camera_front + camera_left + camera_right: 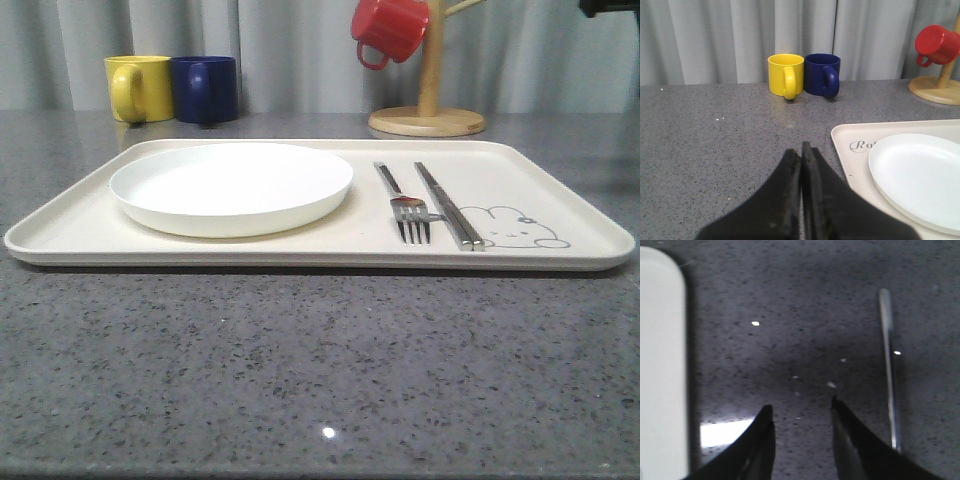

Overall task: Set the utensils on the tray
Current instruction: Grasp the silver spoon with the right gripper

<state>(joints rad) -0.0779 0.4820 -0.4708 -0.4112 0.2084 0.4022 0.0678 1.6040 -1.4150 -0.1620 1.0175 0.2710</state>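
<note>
A grey speckled stone worktop (300, 380) fills the foreground and reflects small bright spots of light. Behind its far edge hangs a pale grey pleated curtain (300, 50).

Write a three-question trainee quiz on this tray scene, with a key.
1. True or false: the plate sits on the tray.
2. Which lies nearer the plate: A fork, B chopsticks?
3. Fill in: the left gripper is ____; the right gripper is ____.

Key: 1 true. 2 A. 3 shut; open, above bare countertop beside a slim metal handle lying off the tray.
</note>
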